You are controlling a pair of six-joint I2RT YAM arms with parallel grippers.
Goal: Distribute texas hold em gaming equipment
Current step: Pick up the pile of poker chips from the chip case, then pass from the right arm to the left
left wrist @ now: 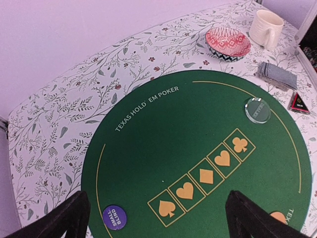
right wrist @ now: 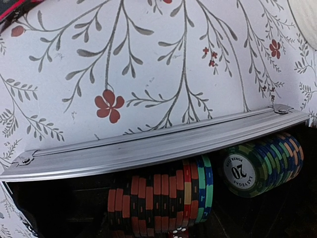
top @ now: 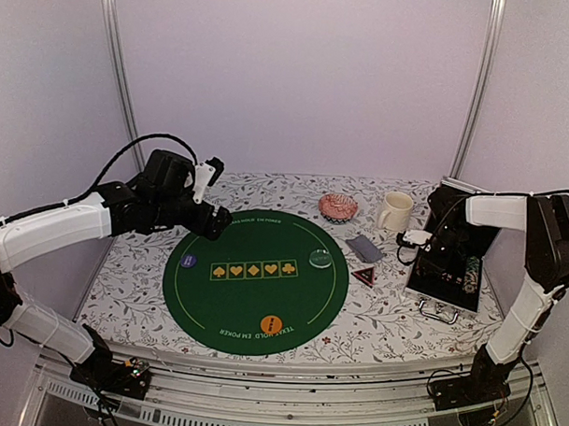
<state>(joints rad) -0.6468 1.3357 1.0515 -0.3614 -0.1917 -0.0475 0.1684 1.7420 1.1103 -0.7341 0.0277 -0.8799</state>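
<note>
We see soft, even light with a faint lilac cast in every view. Shadows on the floral tabletop (top: 374,319) are weak, and the green poker mat (top: 254,277) shows no glare. The left wrist view is crisp, though it bows the mat's edge. In the right wrist view the metal case rim (right wrist: 148,148) is smeared and shiny, and the chip stacks (right wrist: 158,198) beneath it sit in deep shadow.

floral-covered worktop (top: 123,282) carries: round green poker mat (top: 253,310), centre; pink-patterned bowl (top: 338,207) and cream mug (top: 395,211), far side; card deck (top: 365,248), triangular marker (top: 364,276), open chip case (top: 433,299), right.
</note>
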